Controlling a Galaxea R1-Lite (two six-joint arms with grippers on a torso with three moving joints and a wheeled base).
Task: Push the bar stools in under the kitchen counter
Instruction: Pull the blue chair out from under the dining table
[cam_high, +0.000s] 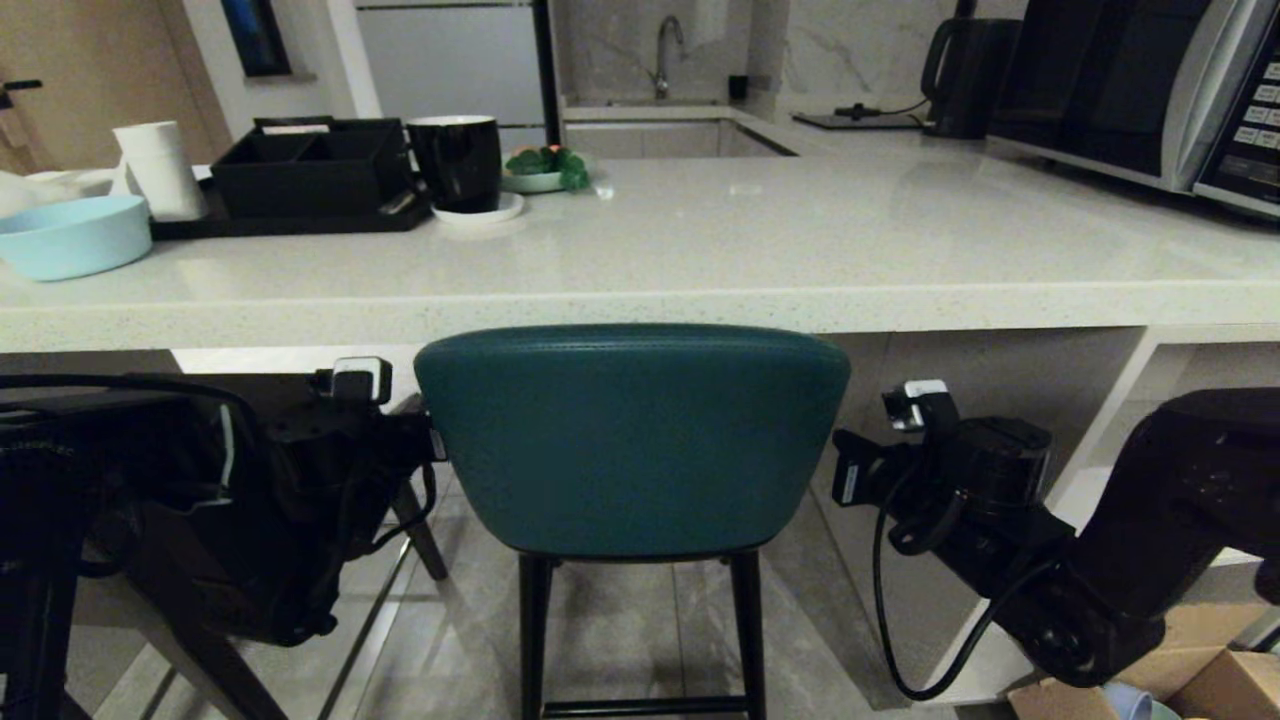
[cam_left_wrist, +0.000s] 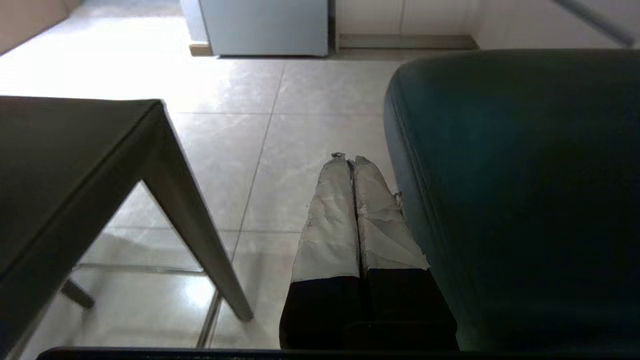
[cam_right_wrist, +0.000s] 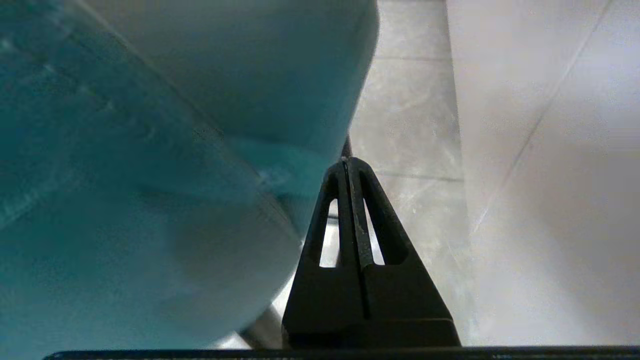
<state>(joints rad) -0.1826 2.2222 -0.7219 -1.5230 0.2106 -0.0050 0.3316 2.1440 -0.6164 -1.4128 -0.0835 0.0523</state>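
Teal stool (cam_high: 632, 440) sits centre, its back right at the near edge of the bench (cam_high: 700, 250), seat seemingly partly under; grey stool (cam_left_wrist: 65, 165) is to its left, mostly hidden behind the left arm. Left hand (cam_left_wrist: 350, 161) and right hand (cam_right_wrist: 350, 167) flank the teal back, each with fingers pressed together and holding nothing, both close beside the upholstery. Step looks like bracing for the push: next, both hands press the back evenly toward the far side, keeping the stool straight and clear of the bench edge.
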